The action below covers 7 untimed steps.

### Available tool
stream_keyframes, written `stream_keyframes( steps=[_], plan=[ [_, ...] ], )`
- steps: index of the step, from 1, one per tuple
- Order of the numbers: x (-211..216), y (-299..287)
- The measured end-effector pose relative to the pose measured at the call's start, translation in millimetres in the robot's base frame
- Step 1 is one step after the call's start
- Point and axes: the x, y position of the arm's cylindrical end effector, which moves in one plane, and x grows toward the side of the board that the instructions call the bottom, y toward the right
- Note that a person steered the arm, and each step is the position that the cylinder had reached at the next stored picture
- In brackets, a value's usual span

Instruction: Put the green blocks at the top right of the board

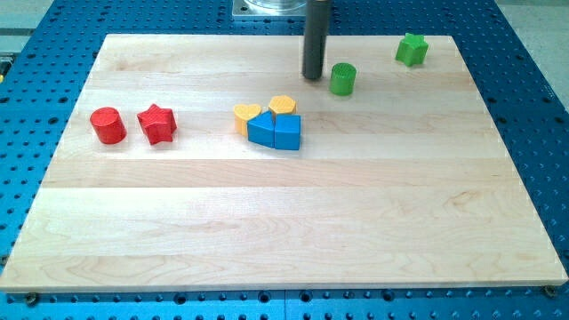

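The green cylinder (342, 79) and the green star (412, 49) both sit in the upper right part of the wooden tabletop (284, 231), the star close to the top right corner and the cylinder lower and to the view's left of it, well apart from it.

Nearest the view's bottom among the blocks is a tight cluster at mid-board: two blue blocks (275, 132) side by side, touching, with a yellow heart (247, 116) at their left and another yellow block (283, 105) just above them. Far to the view's left stand a red cylinder (108, 124) and a red star (157, 124), near each other.

Farther back, my tip (313, 77) rests just beside the green cylinder, on its left. The tool is a plain rod with nothing to open or close, and it holds nothing.
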Motion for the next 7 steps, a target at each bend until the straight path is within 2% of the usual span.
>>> stream_keyframes(
  steps=[1,3,4,5,6,7],
  plan=[
    [1,-12],
    [45,15],
    [45,57],
    [13,107],
    [16,105],
    [77,-5]
  ],
)
